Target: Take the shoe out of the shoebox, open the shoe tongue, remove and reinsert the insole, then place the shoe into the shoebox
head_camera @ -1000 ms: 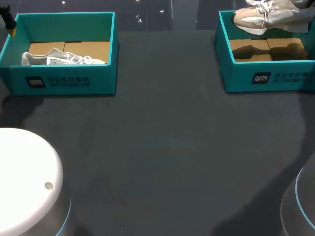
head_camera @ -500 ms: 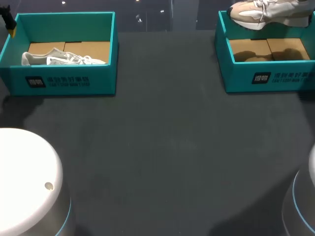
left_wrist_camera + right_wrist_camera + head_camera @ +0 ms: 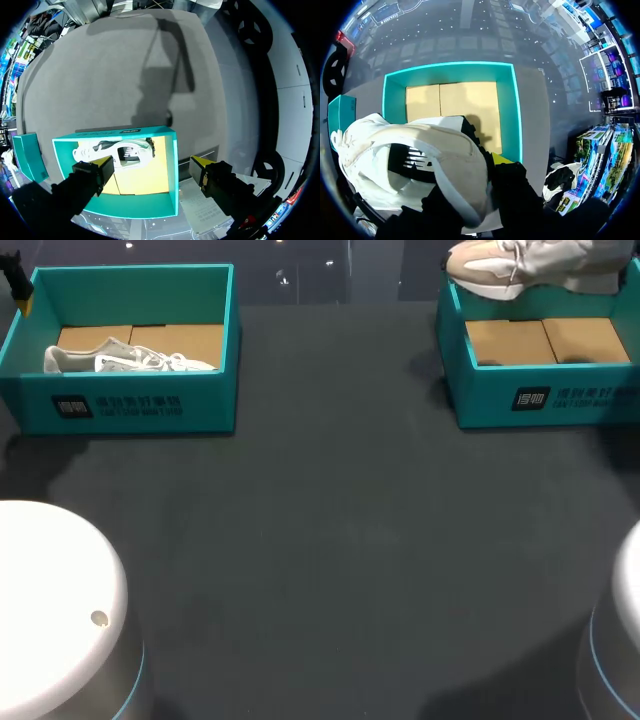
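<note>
Above rectangular teal shoebox [image 3: 540, 400], laced shoe [image 3: 510, 265]

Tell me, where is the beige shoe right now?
Head view, far right: the beige shoe hangs in the right claw above the right box's back wall.

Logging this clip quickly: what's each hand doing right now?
Left hand: open, holding nothing.
Right hand: closed on the shoe, held above its box.
</note>
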Robot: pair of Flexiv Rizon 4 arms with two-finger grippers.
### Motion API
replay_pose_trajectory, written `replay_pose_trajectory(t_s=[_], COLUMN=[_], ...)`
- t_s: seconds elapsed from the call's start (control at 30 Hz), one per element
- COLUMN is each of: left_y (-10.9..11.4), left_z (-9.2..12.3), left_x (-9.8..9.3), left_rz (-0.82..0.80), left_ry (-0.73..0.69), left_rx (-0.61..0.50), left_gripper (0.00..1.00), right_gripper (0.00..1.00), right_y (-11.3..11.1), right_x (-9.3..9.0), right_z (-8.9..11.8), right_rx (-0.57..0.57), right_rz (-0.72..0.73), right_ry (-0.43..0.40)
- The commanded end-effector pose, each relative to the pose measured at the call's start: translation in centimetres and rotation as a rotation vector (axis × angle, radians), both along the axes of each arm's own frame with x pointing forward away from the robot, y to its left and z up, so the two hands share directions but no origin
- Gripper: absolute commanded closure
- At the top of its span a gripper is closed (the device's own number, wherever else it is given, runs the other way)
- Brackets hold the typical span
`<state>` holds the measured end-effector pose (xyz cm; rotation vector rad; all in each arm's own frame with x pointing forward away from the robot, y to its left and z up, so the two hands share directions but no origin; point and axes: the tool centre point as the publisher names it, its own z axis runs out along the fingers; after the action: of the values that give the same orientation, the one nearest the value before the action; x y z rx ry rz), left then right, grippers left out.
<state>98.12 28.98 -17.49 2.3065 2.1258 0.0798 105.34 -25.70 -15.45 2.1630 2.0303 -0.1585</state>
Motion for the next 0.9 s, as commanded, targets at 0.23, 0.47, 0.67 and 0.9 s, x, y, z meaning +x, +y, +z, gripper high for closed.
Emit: replay_pose_trajectory(t_s=[0.23, 0.47, 0.67, 0.9], left_y=[0.0, 0.0, 0.0, 0.0], left_z=[0.0, 0.0, 0.0, 0.0], left_x=[-0.2, -0.2, -0.2, -0.2], left_rz=[-0.001, -0.001, -0.001, -0.001], left_ry=[-0.003, -0.003, -0.003, -0.003], left_rx=[0.002, 0.002, 0.002, 0.002], left_gripper=[0.00, 0.00, 0.00, 0.00], right_gripper=[1.00, 1.00, 1.00, 1.00], right_y=[5.6, 9.7, 13.1, 16.6], right_x=[-6.7, -11.0, -14.9, -19.2], right_z=[2.4, 3.0, 3.2, 2.8], right_rx=[-0.043, -0.064, -0.079, -0.089], right_rz=[-0.002, -0.014, -0.020, -0.022], right_ry=[-0.069, -0.084, -0.095, -0.104])
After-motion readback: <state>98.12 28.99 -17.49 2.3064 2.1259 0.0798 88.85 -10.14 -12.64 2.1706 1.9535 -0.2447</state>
